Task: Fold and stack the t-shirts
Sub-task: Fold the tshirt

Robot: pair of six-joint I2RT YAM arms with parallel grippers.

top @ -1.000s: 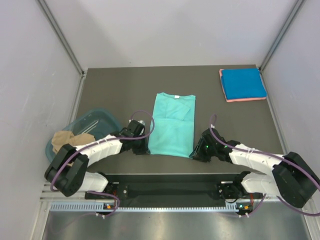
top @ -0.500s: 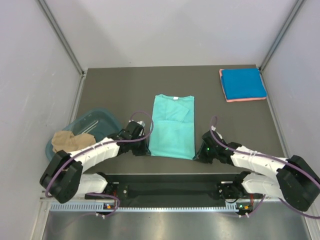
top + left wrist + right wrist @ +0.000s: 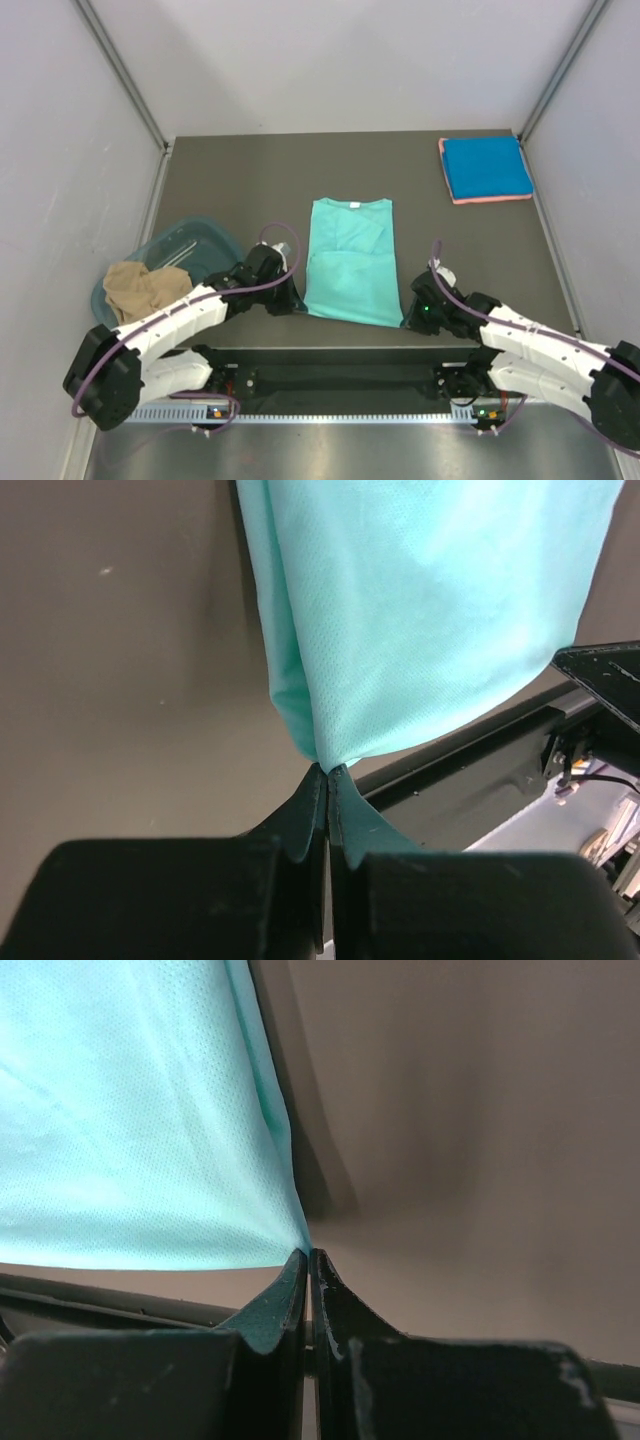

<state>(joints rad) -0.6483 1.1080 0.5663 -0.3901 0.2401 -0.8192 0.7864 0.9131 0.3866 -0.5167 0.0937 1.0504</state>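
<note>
**Arms drag the teal-green t-shirt (image 3: 348,262) toward the worktop's (image 3: 240,180) near edge**

Both arms have drawn back since the earlier frame, and the shirt's hem has slid with them. At the left, a tan t-shirt (image 3: 140,287) is heaped in the teal tub (image 3: 205,243). The left gripper (image 3: 290,300) is clamped on the hem's left corner. The right gripper (image 3: 410,318) pinches the right corner, jaws pressed together on cloth. At the far right, a folded blue t-shirt (image 3: 486,167) lies on a pink t-shirt (image 3: 490,199).

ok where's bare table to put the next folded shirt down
Bare table beyond the teal shirt, between it and the blue stack, and beyond the tub. Crowded along the near edge, where left claw and right claw pinch the shirt.
</note>
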